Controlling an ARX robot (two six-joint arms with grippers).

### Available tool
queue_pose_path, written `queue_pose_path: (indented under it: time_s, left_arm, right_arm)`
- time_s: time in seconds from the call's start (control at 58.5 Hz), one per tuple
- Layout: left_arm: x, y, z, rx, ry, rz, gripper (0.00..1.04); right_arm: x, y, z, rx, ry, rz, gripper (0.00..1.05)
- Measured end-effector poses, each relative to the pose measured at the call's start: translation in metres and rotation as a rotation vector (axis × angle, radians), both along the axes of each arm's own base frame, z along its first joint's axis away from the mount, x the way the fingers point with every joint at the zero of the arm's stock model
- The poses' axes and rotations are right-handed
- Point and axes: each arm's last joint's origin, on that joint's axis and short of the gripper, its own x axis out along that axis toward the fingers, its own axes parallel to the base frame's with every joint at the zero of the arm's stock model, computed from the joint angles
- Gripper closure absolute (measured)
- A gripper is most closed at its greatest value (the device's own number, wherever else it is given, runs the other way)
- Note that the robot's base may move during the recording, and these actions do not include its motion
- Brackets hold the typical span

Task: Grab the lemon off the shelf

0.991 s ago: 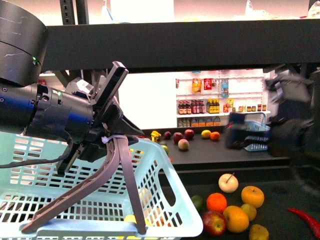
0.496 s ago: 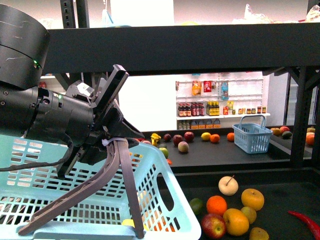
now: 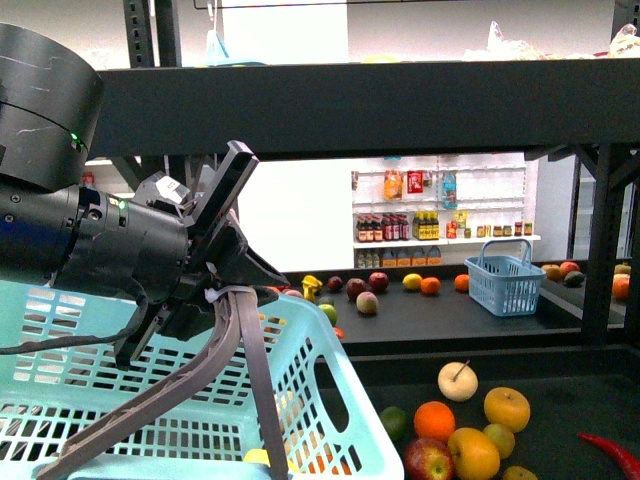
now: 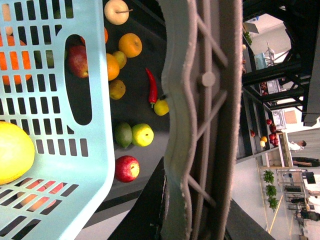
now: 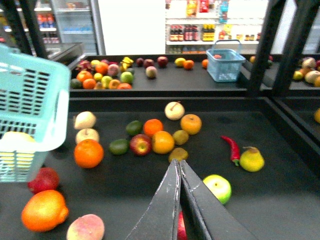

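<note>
The lemon point(image 4: 10, 152), a plain bright-yellow oval, lies inside the light-blue basket point(image 3: 350, 420). It also shows in the front view point(image 3: 258, 458). My left gripper point(image 3: 170, 450) is closed on the basket's grey-brown handle. My right gripper point(image 5: 178, 162) is shut and empty, low over the black shelf tier point(image 5: 280, 200), with a green apple point(image 5: 218, 187) just beyond its tip. It is out of the front view. Another small yellow fruit with a brownish tip point(image 5: 251, 160) lies by a red chili point(image 5: 231, 147).
Oranges, apples, a lime and a pale stemmed fruit point(image 5: 174, 110) are scattered on the tier. The shelf's thick black beam point(image 3: 400, 100) runs overhead and posts point(image 5: 260, 45) stand at the right. A small blue basket point(image 5: 225, 64) sits on the rack behind.
The blurred right arm at the right edge of the front view has left that view. My left gripper stays closed on the handle of the basket, which sits slightly lower in the frame.
</note>
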Motion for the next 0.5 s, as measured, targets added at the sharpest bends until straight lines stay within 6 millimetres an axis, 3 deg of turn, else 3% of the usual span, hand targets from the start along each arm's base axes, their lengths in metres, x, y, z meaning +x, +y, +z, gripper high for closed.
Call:
queue_pose_path:
  time_s: [0.496]
  left_arm:
    - [0.0, 0.0, 0.0, 0.0, 0.0, 0.001, 0.92]
  right_arm:
    - [-0.001, 0.003, -0.017, 0.001, -0.008, 0.015, 0.98]
